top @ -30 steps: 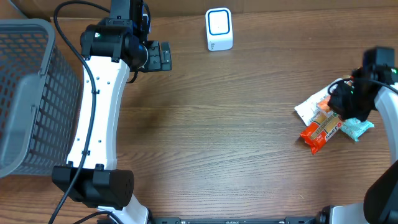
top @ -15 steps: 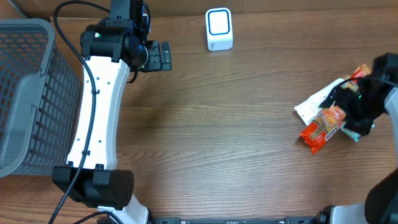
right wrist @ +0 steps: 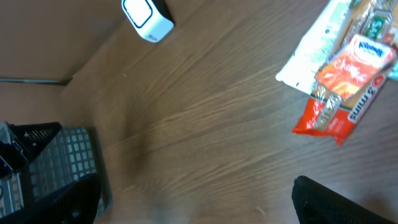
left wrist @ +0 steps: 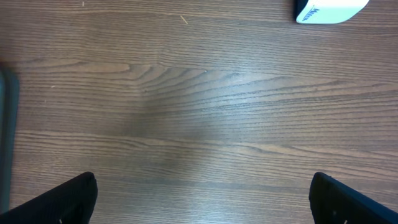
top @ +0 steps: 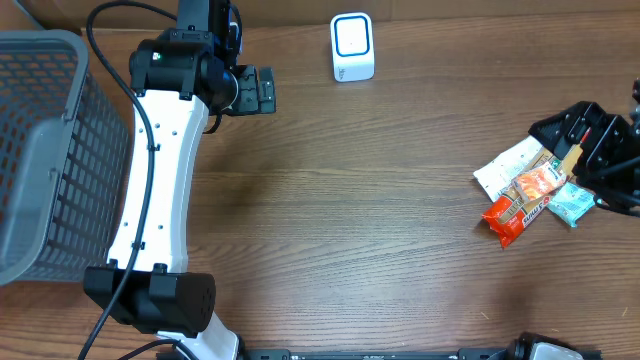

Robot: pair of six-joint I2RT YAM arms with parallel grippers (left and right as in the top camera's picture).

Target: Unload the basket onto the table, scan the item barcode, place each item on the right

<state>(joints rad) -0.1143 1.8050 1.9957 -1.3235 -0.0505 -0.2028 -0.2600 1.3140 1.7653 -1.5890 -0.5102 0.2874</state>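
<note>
— Orange packet (top: 520, 205), where does it lie?
— On the bench (top: 380, 220), far right, overlapping a white packet (top: 503, 167) and a teal packet (top: 575, 205), just beside my right tool (top: 585, 160) (fingers apart, gripping nothing).
— What do the wrist views add?
— Right wrist shows its print, the scanner (right wrist: 147, 18) and the basket (right wrist: 62, 155). Left wrist shows only bench, the scanner's edge and my left tool (left wrist: 202, 202), spread wide.

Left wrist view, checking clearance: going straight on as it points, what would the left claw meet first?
Probably bare brown wooden tabletop; the white boxy scanner lies right of that line. Depth is unclear.
</note>
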